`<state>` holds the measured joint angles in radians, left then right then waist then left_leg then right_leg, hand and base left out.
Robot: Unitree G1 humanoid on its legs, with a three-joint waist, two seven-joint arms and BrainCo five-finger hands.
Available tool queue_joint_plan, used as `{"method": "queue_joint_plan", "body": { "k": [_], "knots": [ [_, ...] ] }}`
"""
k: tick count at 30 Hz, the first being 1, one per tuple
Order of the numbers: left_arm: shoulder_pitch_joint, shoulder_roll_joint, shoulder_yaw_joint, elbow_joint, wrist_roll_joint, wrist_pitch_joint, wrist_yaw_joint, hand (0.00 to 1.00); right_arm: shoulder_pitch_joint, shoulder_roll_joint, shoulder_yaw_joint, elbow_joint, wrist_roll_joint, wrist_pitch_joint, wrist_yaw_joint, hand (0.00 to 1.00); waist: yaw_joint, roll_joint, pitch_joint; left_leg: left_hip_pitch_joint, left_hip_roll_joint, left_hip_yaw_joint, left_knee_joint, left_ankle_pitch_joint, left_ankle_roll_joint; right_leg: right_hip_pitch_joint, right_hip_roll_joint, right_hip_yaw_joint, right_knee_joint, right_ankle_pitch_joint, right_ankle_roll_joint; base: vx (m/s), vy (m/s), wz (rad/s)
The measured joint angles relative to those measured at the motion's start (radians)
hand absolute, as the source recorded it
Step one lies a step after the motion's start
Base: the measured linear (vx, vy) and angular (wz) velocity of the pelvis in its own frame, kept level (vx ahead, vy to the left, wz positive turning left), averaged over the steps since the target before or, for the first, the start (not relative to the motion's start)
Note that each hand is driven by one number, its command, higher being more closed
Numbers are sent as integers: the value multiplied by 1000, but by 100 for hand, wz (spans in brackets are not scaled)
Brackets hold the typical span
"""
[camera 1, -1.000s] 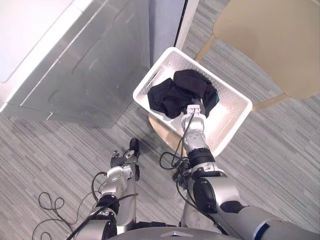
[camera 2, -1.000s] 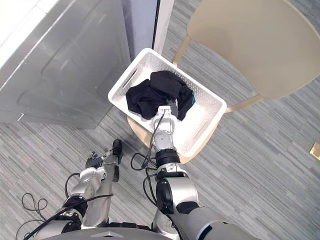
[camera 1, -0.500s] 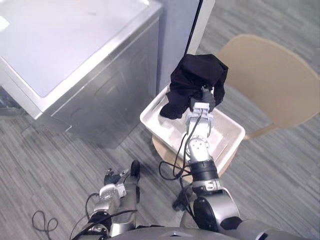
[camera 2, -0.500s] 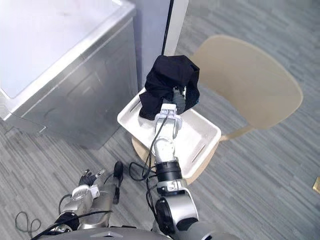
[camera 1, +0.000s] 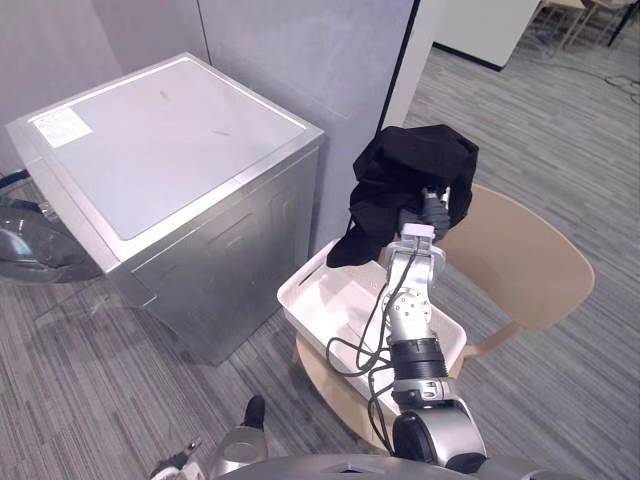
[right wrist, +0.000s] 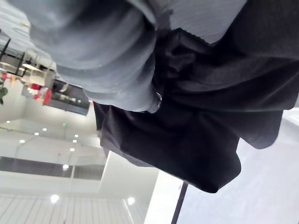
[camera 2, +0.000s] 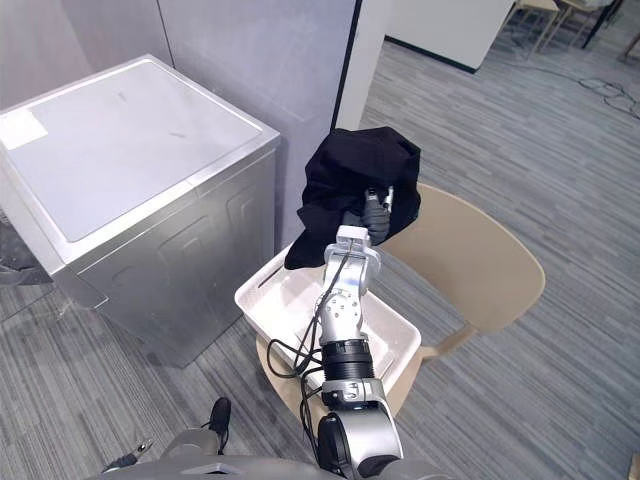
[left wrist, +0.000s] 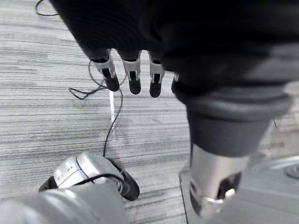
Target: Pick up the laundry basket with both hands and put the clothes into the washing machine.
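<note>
While your right hand (camera 1: pixel 428 212) is held high with its fingers curled into the black garment (camera 1: pixel 405 180), the cloth hangs bunched above the white laundry basket (camera 1: pixel 338 300). The basket looks empty where it shows and sits on the seat of the tan chair (camera 1: pixel 525 265). That height probably serves to keep the trailing hem above the basket wall when you carry the garment across.

The silver washing machine (camera 1: pixel 170 150) stands just beside the basket, its top flat. What looks like its round door (camera 1: pixel 28 250) stands open on the far side, so you will likely have to take the garment round the cabinet. Your left hand (left wrist: pixel 132 74) hangs low over the floor, fingers straight, slightly apart and holding nothing, which leaves it free to steady the basket.
</note>
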<state>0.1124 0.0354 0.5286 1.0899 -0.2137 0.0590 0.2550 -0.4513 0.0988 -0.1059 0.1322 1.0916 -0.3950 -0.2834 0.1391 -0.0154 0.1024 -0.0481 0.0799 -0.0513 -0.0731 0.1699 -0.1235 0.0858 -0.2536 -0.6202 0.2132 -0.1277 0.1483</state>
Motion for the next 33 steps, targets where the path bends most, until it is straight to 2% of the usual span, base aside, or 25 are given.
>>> {"method": "queue_joint_plan", "body": {
  "k": [4, 6, 7, 9, 10, 11, 12, 14, 16, 18, 20, 22, 24, 25, 27, 28, 31, 33],
  "knots": [
    [9, 3, 190, -73, -70, -2, 13, 0, 0, -9, -20, 0, 0, -3, 0, 100, 14, 16, -26, 22, 10, 8, -1, -3, -5, 22, 22, 11, -35, 13, -5, -39, -30, -10],
    [27, -12, 308, -295, -106, -6, 56, 0, 0, -14, -26, -5, -3, -16, 0, 100, 30, 26, -43, 35, 19, 27, -1, -4, -4, 31, 35, 28, -60, 27, -9, -63, -30, -23],
    [32, -16, 323, -367, -109, -10, 70, 0, 0, -14, -26, -8, -3, -19, 0, 100, 31, 31, -46, 37, 20, 29, -1, -4, -3, 34, 38, 29, -65, 30, -9, -56, -30, -17],
    [37, -18, 336, -676, -92, -42, 129, 0, 8, -15, -25, -36, -4, -21, -1, 100, 42, 50, -56, 54, 20, 41, -1, -5, -1, 48, 39, 39, -76, 40, -10, -66, -9, -12],
    [35, -18, 335, -754, -81, -52, 146, 0, 13, -14, -24, -47, -10, -21, -1, 100, 44, 55, -60, 58, 19, 44, -1, -6, 0, 53, 39, 39, -84, 44, -10, -81, 9, -15],
    [35, -20, 329, -901, -51, -67, 177, 0, 20, -11, -17, -62, -37, -21, -1, 100, 45, 66, -73, 60, 18, 52, -1, -9, 3, 54, 39, 47, -94, 48, -16, -55, 12, -14],
    [34, -20, 321, -975, -32, -71, 194, 0, 22, -10, -11, -76, -39, -19, -1, 100, 45, 72, -77, 61, 18, 56, -1, -15, 8, 53, 40, 53, -98, 51, -17, -67, 17, -19],
    [24, -20, 276, -1201, 70, -81, 260, 0, 40, -15, 15, -126, -72, -14, -2, 100, 43, 90, -89, 61, 16, 71, -1, -19, 14, 54, 40, 62, -115, 68, -15, -53, 14, -14],
    [16, -18, 199, -1365, 170, -94, 308, 0, 60, -18, 59, -166, -96, -9, -2, 100, 29, 105, -100, 66, 12, 82, -1, -19, 15, 58, 41, 69, -133, 85, -12, -46, 12, -12],
    [3, -19, 137, -1418, 216, -101, 324, 0, 61, -19, 76, -166, -114, 7, -2, 100, 19, 110, -104, 70, 10, 84, 0, -18, 14, 65, 42, 74, -142, 93, -10, -23, 3, -8],
    [-14, -18, 19, -1486, 238, -108, 326, 0, 63, -31, 114, -166, -118, 19, -1, 100, 16, 109, -105, 82, 10, 98, -1, -17, 14, 70, 47, 90, -155, 105, -9, -27, -1, -20],
    [-20, -17, -93, -1528, 238, -130, 307, 0, 64, -34, 147, -166, -118, 32, 2, 100, -1, 109, -105, 88, 10, 105, -1, -18, 14, 78, 51, 97, -167, 117, -8, -14, -5, -15],
    [-54, -14, -232, -1540, 237, -157, 269, 0, 65, -35, 187, -166, -118, 45, 14, 100, -20, 109, -105, 93, 10, 117, -2, -18, 15, 76, 53, 112, -174, 123, -11, -23, 1, -14],
    [-63, -13, -268, -1539, 236, -161, 257, 0, 65, -36, 197, -166, -118, 49, 15, 100, -26, 108, -104, 95, 10, 121, -2, -18, 15, 77, 53, 116, -176, 126, -10, -22, 6, -21],
    [-87, -5, -390, -1529, 191, -185, 219, 0, 69, -36, 232, -182, -118, 56, 15, 100, -38, 108, -104, 101, 10, 134, -3, -19, 17, 77, 53, 128, -184, 130, -15, -19, 5, -19],
    [-108, 5, -516, -1509, 133, -201, 165, 0, 80, -36, 269, -217, -122, 55, 16, 100, -49, 108, -104, 101, 9, 142, -3, -19, 17, 74, 54, 136, -192, 136, -16, -19, 7, -17],
    [-148, 5, -687, -1435, 84, -202, 100, 0, 86, -33, 352, -250, -147, 56, 16, 100, -67, 108, -104, 101, 11, 167, -4, -22, 20, 55, 54, 163, -193, 142, -18, -18, 10, -27],
    [-217, 4, -810, -1300, 52, -192, 49, 0, 87, -31, 431, -286, -155, 67, 16, 100, -93, 107, -103, 100, 13, 190, -4, -24, 22, 44, 55, 183, -201, 152, -18, -6, 2, -30]
  ]
}}
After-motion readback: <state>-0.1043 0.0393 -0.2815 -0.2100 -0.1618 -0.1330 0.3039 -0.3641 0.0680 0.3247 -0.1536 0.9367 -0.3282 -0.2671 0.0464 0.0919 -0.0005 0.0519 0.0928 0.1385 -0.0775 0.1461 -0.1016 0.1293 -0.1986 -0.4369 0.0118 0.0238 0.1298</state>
